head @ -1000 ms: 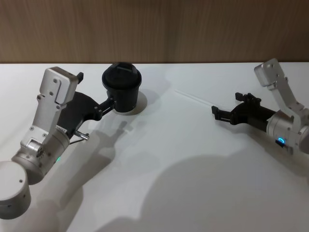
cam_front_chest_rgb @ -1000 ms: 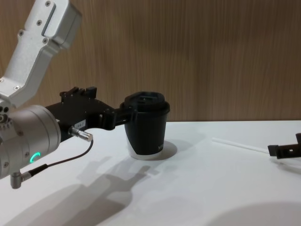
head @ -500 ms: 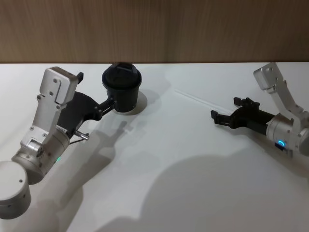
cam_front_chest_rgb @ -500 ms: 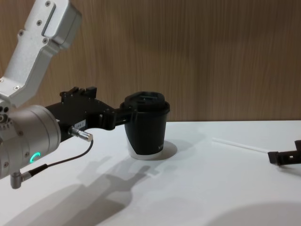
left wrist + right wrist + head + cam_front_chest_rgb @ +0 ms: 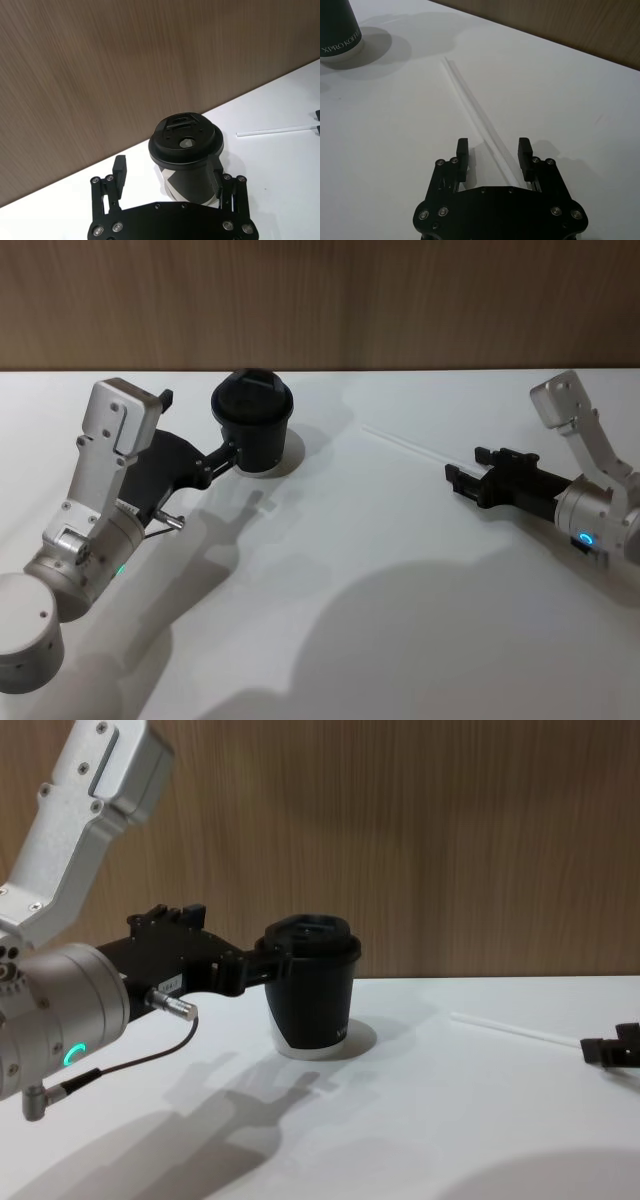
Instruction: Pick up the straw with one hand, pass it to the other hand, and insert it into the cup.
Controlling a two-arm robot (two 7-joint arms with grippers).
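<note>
"Head view first: where is the straw [image 5: 405, 443]?"

"It lies flat on the white table [image 5: 350, 570], to the right of the cup [image 5: 252, 420] and well apart from it. It runs at a slant toward the right gripper [image 5: 468, 466]."

"Has that gripper got hold of it?"

"No. In the right wrist view its two fingers [image 5: 462, 152] stand apart. The straw's near end lies between them and touches neither, as far as I can tell. The gripper sits low over the table."

"And the left gripper [image 5: 167, 167]?"

"It is at the cup. The left wrist view shows its fingers spread to either side of the cup's body, below the lid [image 5: 186, 137]. One finger looks to be against the cup's wall and the other has a gap, so it is not squeezing."

"And the cup itself?"

"It stands upright near the table's back edge, by the wood wall [image 5: 400, 300], with its lid on."
</note>
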